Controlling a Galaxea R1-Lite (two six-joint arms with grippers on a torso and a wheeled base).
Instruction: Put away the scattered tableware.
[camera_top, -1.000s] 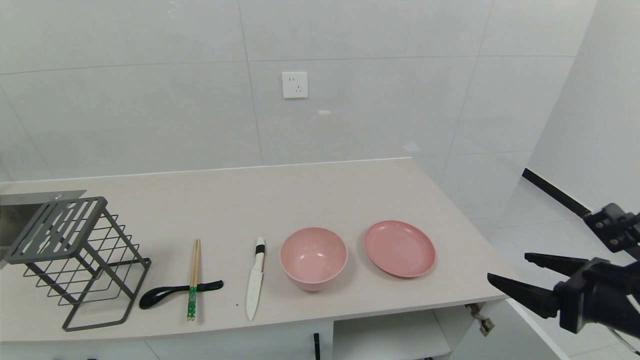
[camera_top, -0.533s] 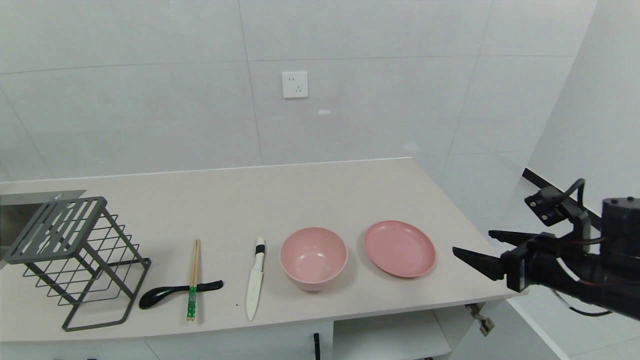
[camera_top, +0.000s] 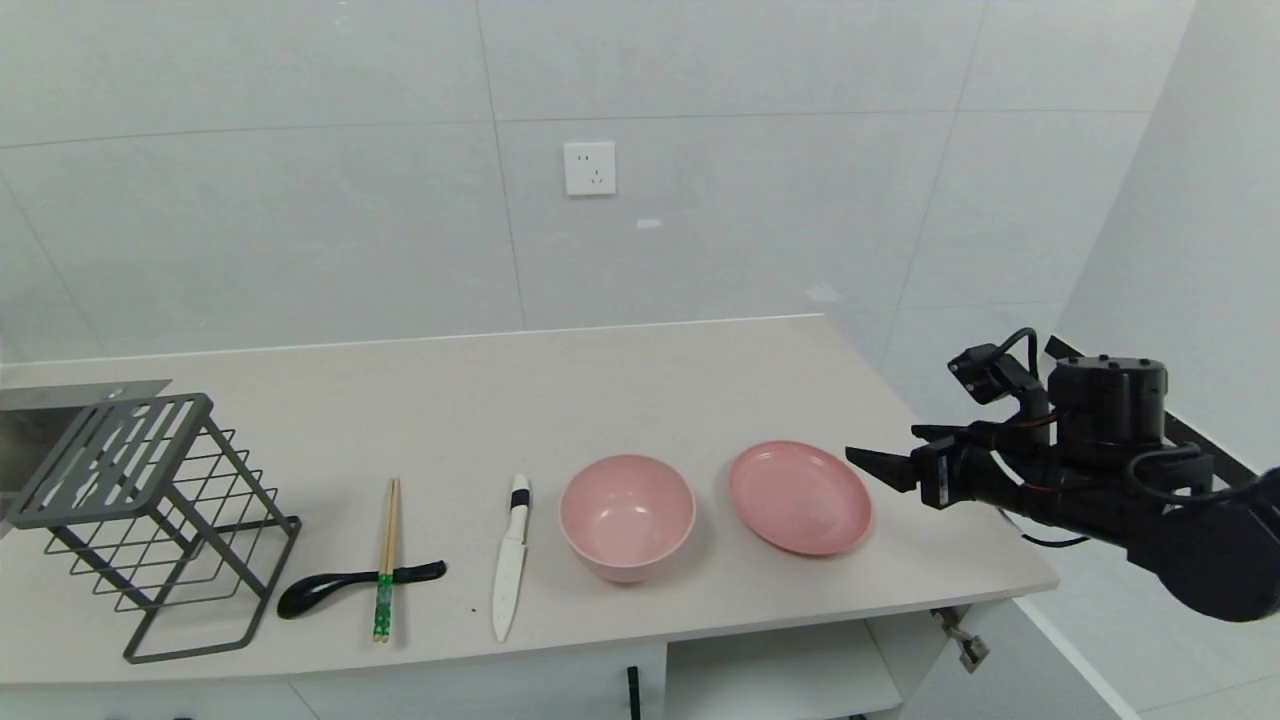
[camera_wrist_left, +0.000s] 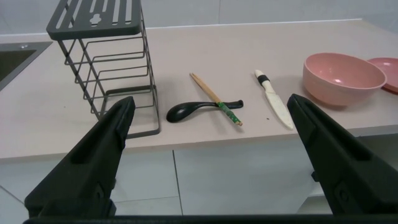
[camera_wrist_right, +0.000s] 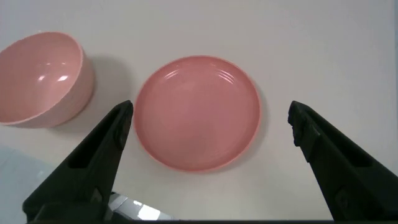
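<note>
A pink plate (camera_top: 798, 495) lies near the counter's right end, with a pink bowl (camera_top: 627, 515) to its left. Further left are a white knife (camera_top: 511, 555), wooden chopsticks (camera_top: 386, 555) crossing a black spoon (camera_top: 350, 585), and a grey wire rack (camera_top: 150, 510). My right gripper (camera_top: 885, 448) hovers open just right of the plate, a little above the counter; its wrist view has the plate (camera_wrist_right: 196, 112) between its fingers and the bowl (camera_wrist_right: 40, 78) beside it. My left gripper (camera_wrist_left: 208, 115) stands open in front of the counter edge, facing the spoon (camera_wrist_left: 199, 110), chopsticks (camera_wrist_left: 216, 107) and rack (camera_wrist_left: 106, 56).
The beige counter (camera_top: 600, 400) ends just right of the plate and backs onto a tiled wall with a socket (camera_top: 589, 168). A sink (camera_top: 40, 420) sits at the far left behind the rack. An open cabinet shelf (camera_top: 780, 670) shows below the front edge.
My right arm has come down a little and swung left, from beside the counter's right end to just beside the plate. Its fingers stay open. The tableware has not moved.
</note>
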